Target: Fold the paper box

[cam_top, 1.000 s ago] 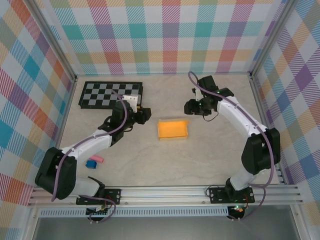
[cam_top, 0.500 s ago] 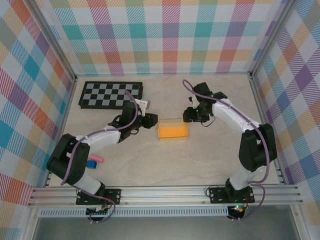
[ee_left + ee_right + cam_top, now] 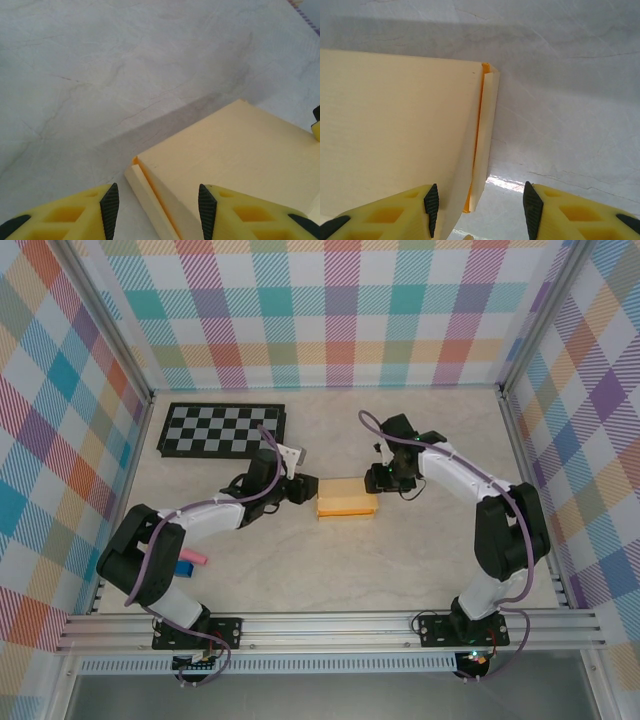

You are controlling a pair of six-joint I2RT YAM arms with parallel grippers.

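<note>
Versus a second ago: both arms have closed in on the paper box (image 3: 346,499), which sits mid-table, just right of centre and in front of the black-and-white checkerboard (image 3: 222,430). The left gripper (image 3: 306,490) was back near the checkerboard's front edge and is now at the box's left end. The right gripper (image 3: 378,480) was higher up and is now at the box's right end. The box showed an open, bright orange inside a second ago; now a paler top panel lies over it. Left wrist view: left gripper (image 3: 159,205) jaws roughly half apart and clamped on nothing, with the box's (image 3: 235,150) end corner and a narrow end flap in the gap, and a thin orange slit at the seam. Right wrist view: right gripper (image 3: 481,202) also about half open and gripping nothing, with the box's (image 3: 395,125) end flap standing slightly off the body between the fingers. Whether the box holds anything cannot be told. The pink piece (image 3: 193,558) and blue piece (image 3: 181,568) by the left arm on the table (image 3: 300,570) are unchanged.
</note>
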